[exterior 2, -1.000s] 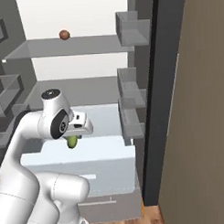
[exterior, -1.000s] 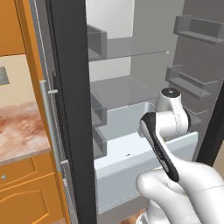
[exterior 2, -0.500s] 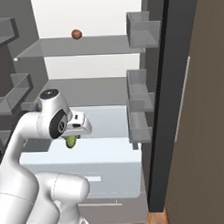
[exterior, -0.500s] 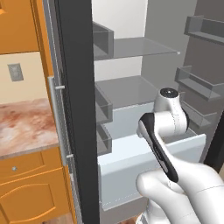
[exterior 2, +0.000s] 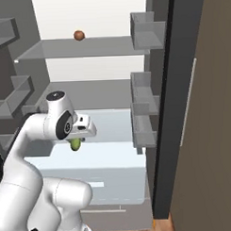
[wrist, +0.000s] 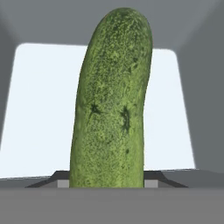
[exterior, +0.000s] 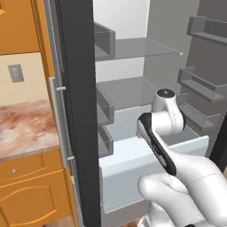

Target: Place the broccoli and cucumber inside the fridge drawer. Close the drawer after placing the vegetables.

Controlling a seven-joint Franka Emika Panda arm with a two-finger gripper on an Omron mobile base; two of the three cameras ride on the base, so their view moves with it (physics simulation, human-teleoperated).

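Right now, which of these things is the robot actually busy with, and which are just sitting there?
Part of the job:
- cucumber, held in the fingers above the drawer
- drawer, pulled open

Just sitting there:
- small brown ball on the top shelf
- door bins
- counter beside the fridge

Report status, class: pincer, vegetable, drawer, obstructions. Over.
Pincer shut on the bumpy dark green cucumber. Cucumber hangs above the open pale whitish fridge drawer. Drawer interior below looks bare, nothing blocking the drop. Over.
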